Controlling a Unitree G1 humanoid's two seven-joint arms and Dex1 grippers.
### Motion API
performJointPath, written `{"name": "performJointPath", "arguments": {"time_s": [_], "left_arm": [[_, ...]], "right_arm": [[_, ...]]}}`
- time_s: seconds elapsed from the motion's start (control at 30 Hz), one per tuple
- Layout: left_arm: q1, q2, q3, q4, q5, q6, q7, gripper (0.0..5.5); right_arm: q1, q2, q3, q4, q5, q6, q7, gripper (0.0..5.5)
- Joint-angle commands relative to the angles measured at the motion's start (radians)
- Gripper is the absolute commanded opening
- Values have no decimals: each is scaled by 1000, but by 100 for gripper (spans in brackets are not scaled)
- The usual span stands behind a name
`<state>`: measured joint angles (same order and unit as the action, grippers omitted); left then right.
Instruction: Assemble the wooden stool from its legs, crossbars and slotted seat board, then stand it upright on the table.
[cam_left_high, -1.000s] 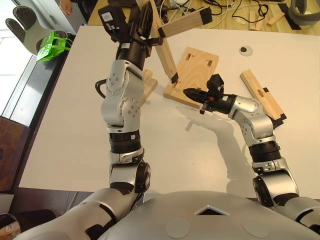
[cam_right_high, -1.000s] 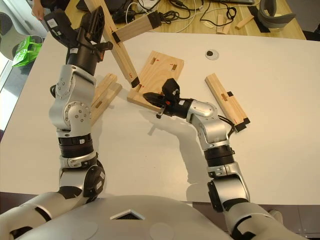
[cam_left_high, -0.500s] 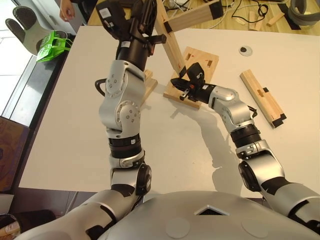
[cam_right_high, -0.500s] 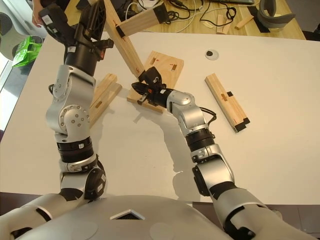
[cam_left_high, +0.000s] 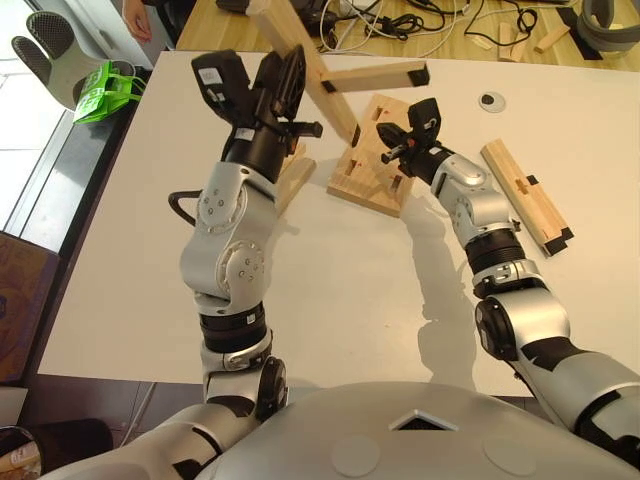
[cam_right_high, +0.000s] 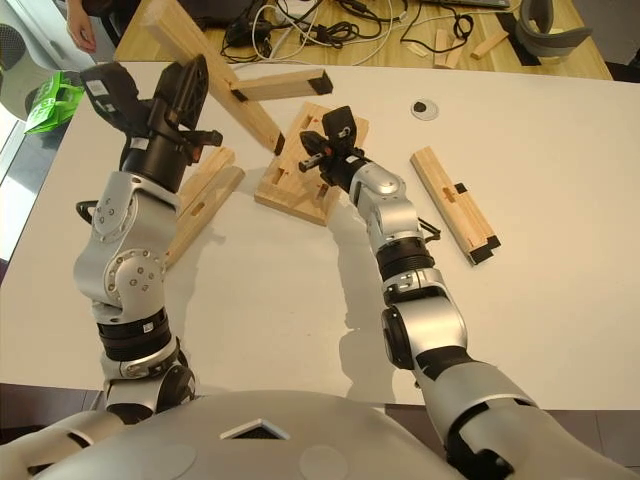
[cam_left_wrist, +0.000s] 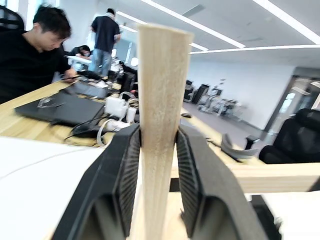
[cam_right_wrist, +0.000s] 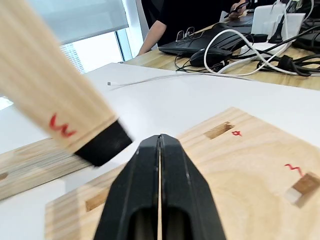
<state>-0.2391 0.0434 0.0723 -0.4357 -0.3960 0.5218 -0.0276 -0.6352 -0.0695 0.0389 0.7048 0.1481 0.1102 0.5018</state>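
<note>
The left gripper (cam_left_high: 290, 78) is clamping a pale wooden stool leg (cam_left_high: 337, 108) that slants down from it toward the slotted wooden seat board (cam_left_high: 365, 186). The right gripper (cam_right_wrist: 161, 141), pinched shut and empty, is hovering over that board beside the leg's tip.

The long leg (cam_left_high: 305, 62) runs off the top edge in the left eye view, so its end is cut off. The left arm (cam_left_high: 232, 200) covers part of the wooden pieces (cam_right_high: 205, 190) behind it. The right gripper (cam_left_high: 388, 143) hides a bit of the seat board (cam_left_high: 365, 188)
</note>
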Motion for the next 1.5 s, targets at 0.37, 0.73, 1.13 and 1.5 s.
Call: {"name": "performJointPath", "arguments": {"time_s": [0.37, 0.73, 1.13, 1.5], "left_arm": [[21, -144, 46, -19, 3, 20, 183, 100], [3, -146, 23, 55, -94, 18, 137, 100], [-27, -82, 15, 160, -18, -78, 63, 100], [-19, -44, 17, 171, 22, -99, 14, 100]], "right_arm": [[268, -216, -40, -154, -34, 11, 9, 0], [321, -186, -3, -222, -42, 29, 4, 0], [359, -157, 15, -280, -38, 67, 11, 0], [375, -147, 20, -279, -39, 72, 14, 0]]}}
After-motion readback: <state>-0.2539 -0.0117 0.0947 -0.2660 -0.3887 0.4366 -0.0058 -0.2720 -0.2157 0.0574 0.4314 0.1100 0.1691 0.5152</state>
